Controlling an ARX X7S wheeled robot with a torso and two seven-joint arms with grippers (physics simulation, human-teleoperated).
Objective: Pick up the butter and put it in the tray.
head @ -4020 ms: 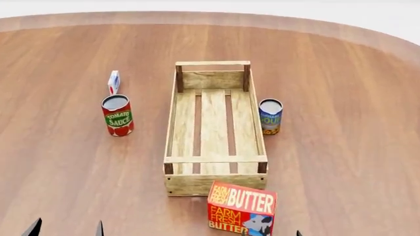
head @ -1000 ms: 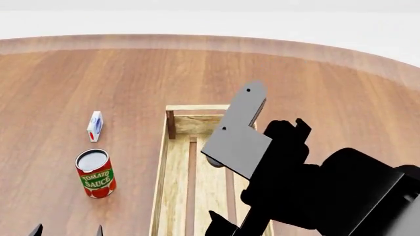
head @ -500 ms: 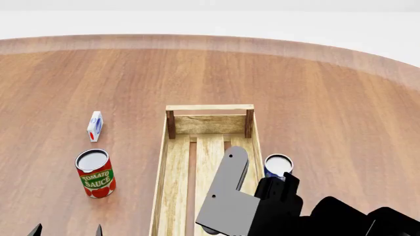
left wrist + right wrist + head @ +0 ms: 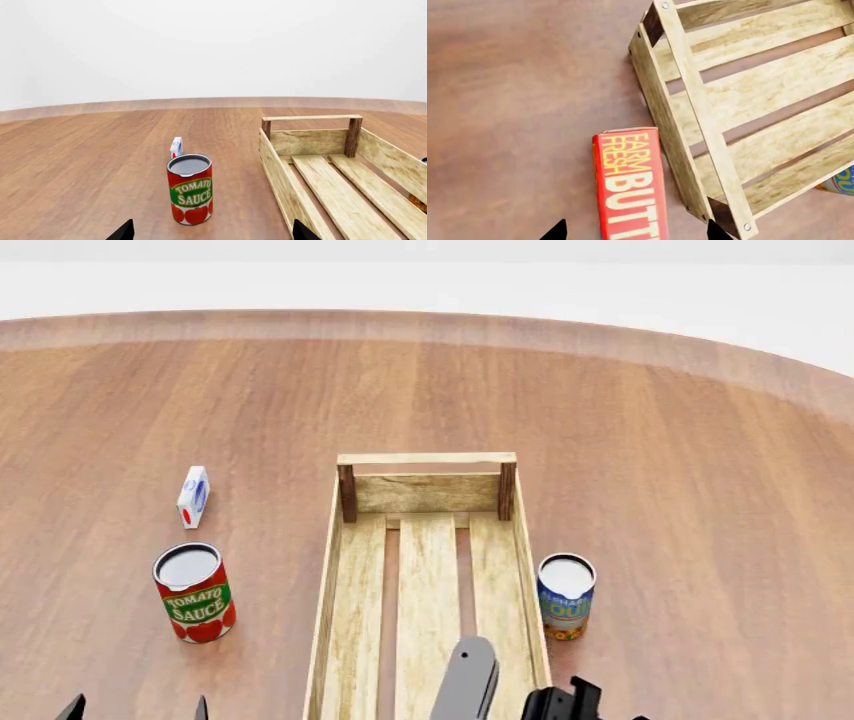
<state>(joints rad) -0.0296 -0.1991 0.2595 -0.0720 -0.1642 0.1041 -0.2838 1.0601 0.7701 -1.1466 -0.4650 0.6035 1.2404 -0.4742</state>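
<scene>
The butter (image 4: 630, 185), a red box with "FARM FRESH BUTTER" lettering, lies on the wooden table beside the near end of the tray (image 4: 690, 90). It is out of the head view. My right gripper (image 4: 635, 232) is open above the butter, with one fingertip on each side of the box and touching nothing. In the head view only part of the right arm (image 4: 467, 685) shows, at the tray's (image 4: 328, 570) near end. My left gripper (image 4: 212, 234) is open and empty, low over the table, and its fingertips (image 4: 200, 708) show in the head view.
A tomato sauce can (image 4: 195, 592) and a small white carton (image 4: 194, 496) stand left of the tray; both show in the left wrist view, the can (image 4: 191, 189) and the carton (image 4: 176, 147). A blue can (image 4: 566, 596) stands close to the tray's right side.
My right arm has dropped from above the tray toward its near end and has nearly left the head view. The blue can is uncovered again. The left gripper has not moved.
</scene>
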